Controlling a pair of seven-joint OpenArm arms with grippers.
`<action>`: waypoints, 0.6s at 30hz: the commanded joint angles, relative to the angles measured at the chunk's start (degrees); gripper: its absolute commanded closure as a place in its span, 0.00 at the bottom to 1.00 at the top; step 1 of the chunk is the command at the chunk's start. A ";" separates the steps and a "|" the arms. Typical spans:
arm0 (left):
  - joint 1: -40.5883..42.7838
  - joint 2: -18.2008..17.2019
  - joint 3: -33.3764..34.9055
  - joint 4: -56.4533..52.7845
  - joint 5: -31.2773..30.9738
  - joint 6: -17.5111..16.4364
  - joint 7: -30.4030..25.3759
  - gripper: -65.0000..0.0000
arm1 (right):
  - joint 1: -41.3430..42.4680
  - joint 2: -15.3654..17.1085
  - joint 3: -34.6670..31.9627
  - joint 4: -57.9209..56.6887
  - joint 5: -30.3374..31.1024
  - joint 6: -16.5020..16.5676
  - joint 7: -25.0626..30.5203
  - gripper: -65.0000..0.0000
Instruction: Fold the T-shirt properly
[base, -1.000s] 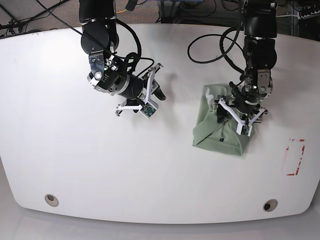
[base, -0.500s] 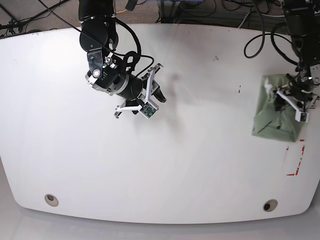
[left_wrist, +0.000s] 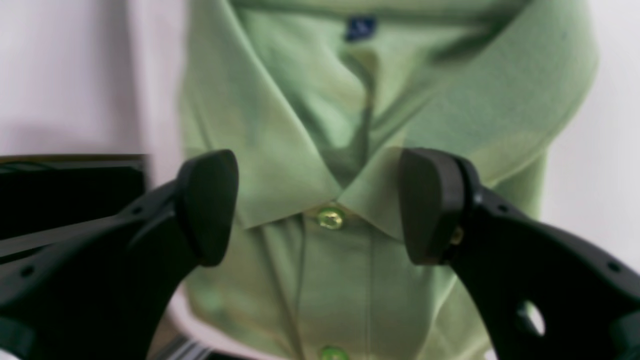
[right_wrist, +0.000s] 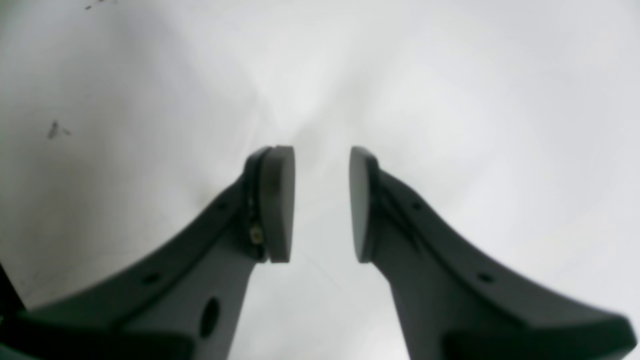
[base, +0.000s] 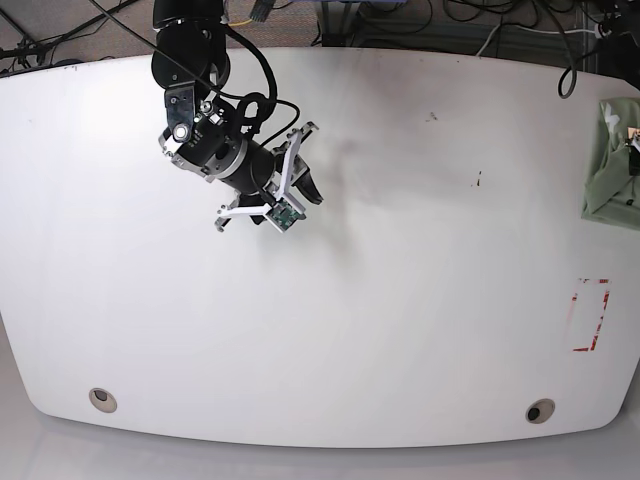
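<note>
The T-shirt (base: 608, 165) lies at the tabletop's (base: 400, 300) far right edge in the base view. The right claw (base: 300, 190) hangs over the tabletop's left part, well apart from it.

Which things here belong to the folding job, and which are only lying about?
Belong to the job:
- shirt, folded, at the table's far right edge
- left gripper, jaws wide apart over the collar

Only lying about:
- red marking on the table
- right gripper, over bare table

The white table (base: 330, 330) has rounded corners. The folded pale green T-shirt (base: 608, 160) lies at its far right edge. A red rectangular marking (base: 590, 315) is near the right side, and two round inserts (base: 103, 400) sit along the front edge.
</note>
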 joint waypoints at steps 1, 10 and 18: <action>-0.74 -1.82 -1.65 3.36 -0.49 -2.60 -0.85 0.29 | 0.31 -0.04 0.08 2.32 0.71 0.06 1.30 0.73; -0.92 4.15 2.83 21.03 -0.14 -3.30 3.90 0.29 | -0.40 1.46 4.38 2.15 0.27 0.06 2.53 0.73; 0.75 14.44 10.04 25.69 1.09 10.33 -10.08 0.29 | -0.66 2.16 12.30 -3.04 -0.08 0.06 15.36 0.73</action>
